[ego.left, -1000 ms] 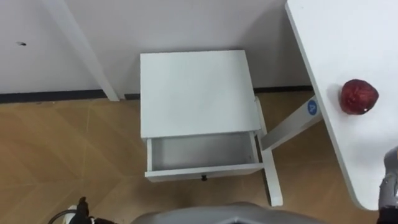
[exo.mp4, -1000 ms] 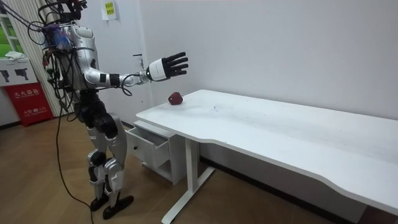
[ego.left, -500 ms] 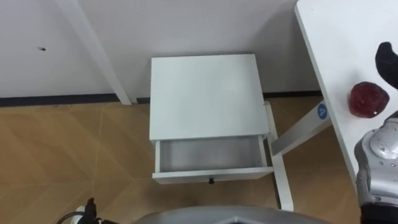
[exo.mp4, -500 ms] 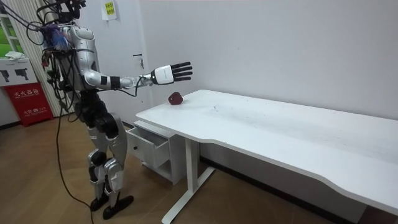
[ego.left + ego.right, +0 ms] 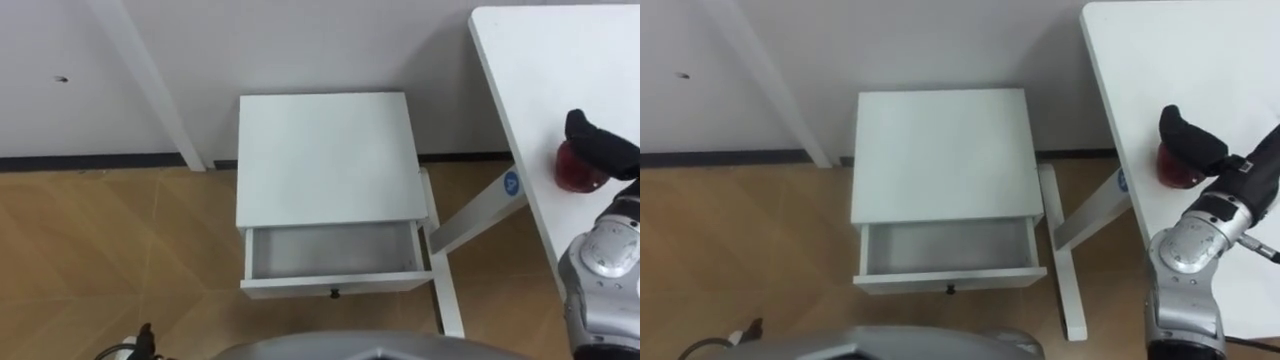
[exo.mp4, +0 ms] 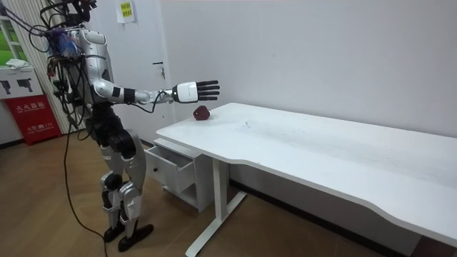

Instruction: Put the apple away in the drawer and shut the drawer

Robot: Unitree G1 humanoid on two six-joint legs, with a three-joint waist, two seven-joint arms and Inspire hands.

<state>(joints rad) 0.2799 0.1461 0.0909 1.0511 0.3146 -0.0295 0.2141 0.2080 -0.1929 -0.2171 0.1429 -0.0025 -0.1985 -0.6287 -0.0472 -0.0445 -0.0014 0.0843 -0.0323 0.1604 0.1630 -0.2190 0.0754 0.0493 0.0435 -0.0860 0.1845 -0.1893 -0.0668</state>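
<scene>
A dark red apple [image 5: 572, 172] lies on the white table [image 5: 540, 60] near its left edge. My right hand [image 5: 598, 145] hovers over the apple, open, and its dark thumb covers the apple's top; I cannot tell if it touches. From the room view the hand [image 6: 194, 91] reaches out flat with straight fingers just above the apple [image 6: 202, 112]. The white nightstand [image 5: 325, 160] stands left of the table, its drawer [image 5: 335, 250] pulled open with nothing inside. I stand upright in front of the nightstand.
A slanted white table leg [image 5: 470, 215] runs close beside the drawer's right side. The slanted white edge of a door frame stands against the wall left of the nightstand. Wooden floor [image 5: 110, 260] lies left of the drawer.
My right hand has come down and forward from above the table to just over the apple, its thumb now across the apple's top. The apple and drawer have not moved.
</scene>
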